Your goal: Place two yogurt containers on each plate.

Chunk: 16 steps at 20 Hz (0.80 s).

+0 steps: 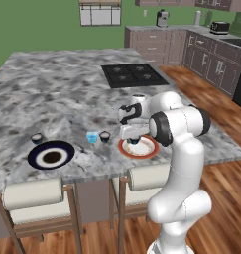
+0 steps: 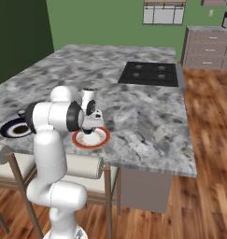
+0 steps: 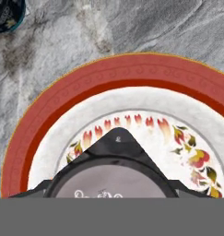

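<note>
Two plates sat on the marble surface (image 1: 52, 94): a red-rimmed plate (image 1: 150, 149) near the front edge and a navy plate (image 1: 51, 156) well to its left. The gripper (image 1: 134, 140) hung low over the red-rimmed plate, clamped on a dark yogurt cup (image 3: 113, 177). Between the plates stood a light-blue tub (image 1: 92, 137) with another dark cup (image 1: 104, 136) just beside it. One more cup (image 1: 36, 138) sat just beyond the navy plate.
</note>
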### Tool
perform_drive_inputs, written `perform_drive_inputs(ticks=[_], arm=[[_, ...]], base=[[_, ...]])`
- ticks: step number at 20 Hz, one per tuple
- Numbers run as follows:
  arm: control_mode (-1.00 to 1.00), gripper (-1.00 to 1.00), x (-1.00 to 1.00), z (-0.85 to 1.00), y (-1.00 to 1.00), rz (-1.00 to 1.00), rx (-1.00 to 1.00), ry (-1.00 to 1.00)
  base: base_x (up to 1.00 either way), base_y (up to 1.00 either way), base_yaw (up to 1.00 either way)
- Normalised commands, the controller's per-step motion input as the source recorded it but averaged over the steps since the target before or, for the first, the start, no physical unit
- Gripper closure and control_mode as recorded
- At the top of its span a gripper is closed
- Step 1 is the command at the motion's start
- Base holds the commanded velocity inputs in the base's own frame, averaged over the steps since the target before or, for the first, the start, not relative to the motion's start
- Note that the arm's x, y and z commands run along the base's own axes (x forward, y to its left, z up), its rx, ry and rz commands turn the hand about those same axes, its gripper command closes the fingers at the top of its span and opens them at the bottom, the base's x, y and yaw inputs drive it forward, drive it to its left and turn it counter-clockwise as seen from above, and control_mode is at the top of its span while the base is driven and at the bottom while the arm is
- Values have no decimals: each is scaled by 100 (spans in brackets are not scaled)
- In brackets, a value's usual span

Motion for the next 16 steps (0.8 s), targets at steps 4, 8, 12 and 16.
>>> perform_drive_inputs(ticks=[4, 8, 12, 16], arm=[[-100, 100, 0, -16, -32, 0, -2, 0], [-100, 100, 0, -20, -10, -5, -2, 0], [-100, 100, 8, -20, 0, -1, -2, 0], [-100, 100, 4, -17, 0, 0, 0, 0]], base=[[0, 0, 0], [0, 0, 0], [0, 0, 0], [0, 0, 0]])
